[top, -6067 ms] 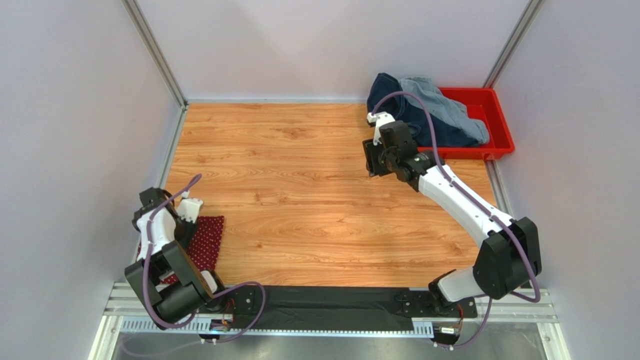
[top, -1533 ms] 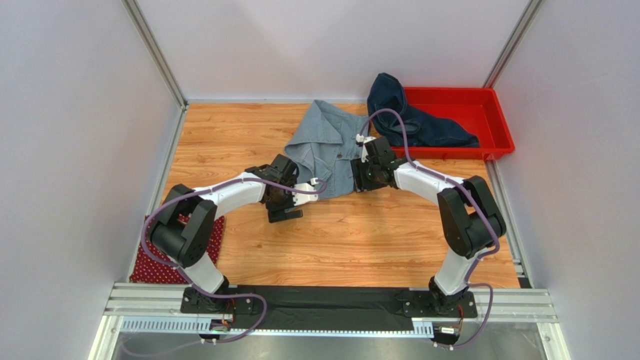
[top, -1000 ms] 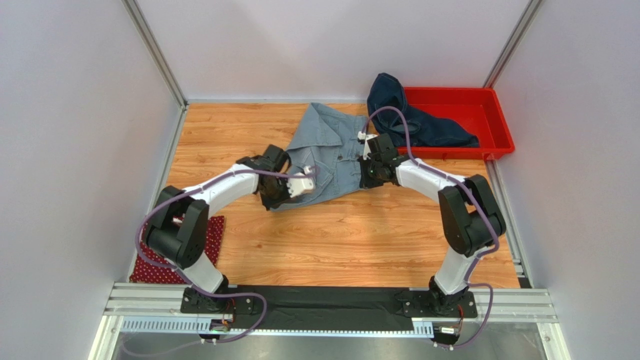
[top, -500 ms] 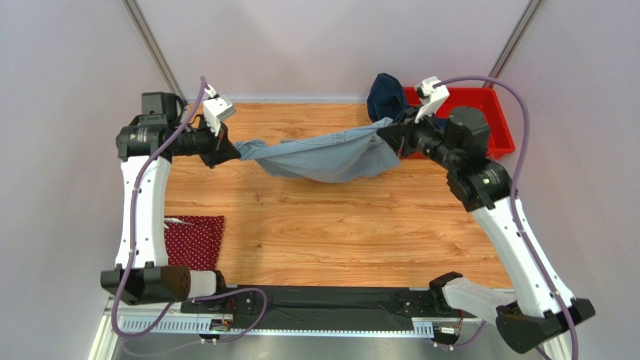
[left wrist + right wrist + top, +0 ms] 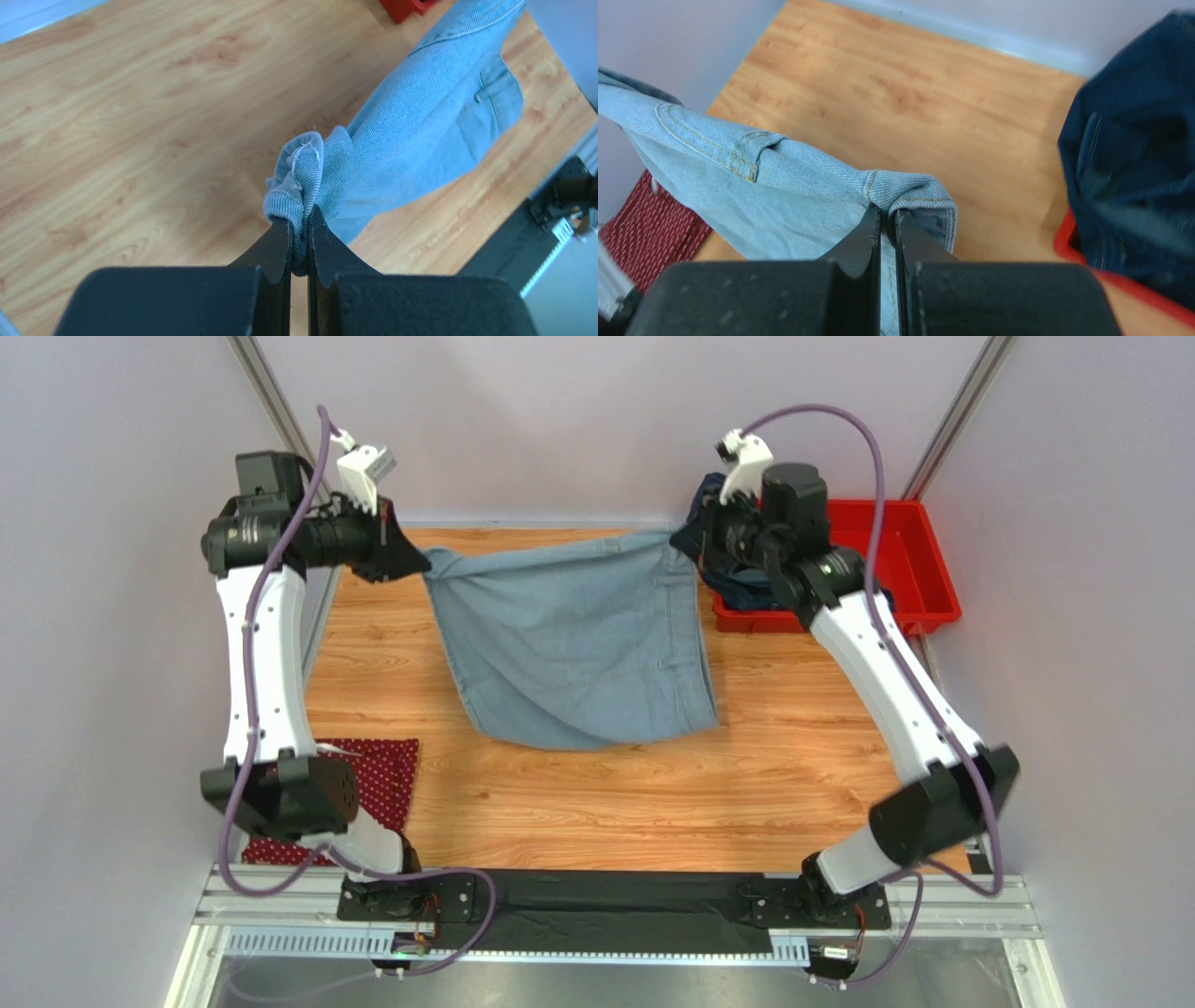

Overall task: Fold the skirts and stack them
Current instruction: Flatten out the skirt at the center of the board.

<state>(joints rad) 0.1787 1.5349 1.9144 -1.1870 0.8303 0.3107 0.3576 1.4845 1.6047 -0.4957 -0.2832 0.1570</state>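
blue-grey skirt (image 5: pixel 575 651) hung across mid-table, tabletop (image 5: pixel 673 798) open in front

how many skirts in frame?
3. Light blue-grey denim skirt hangs between left gripper and right gripper; dark red white-dotted cloth skirt lies flat at wooden table near-left corner; dark navy denim skirt bunched over red plastic tray rim.

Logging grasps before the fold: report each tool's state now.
Left tool: shut on the light blue-grey denim skirt.
Right tool: shut on the same skirt.
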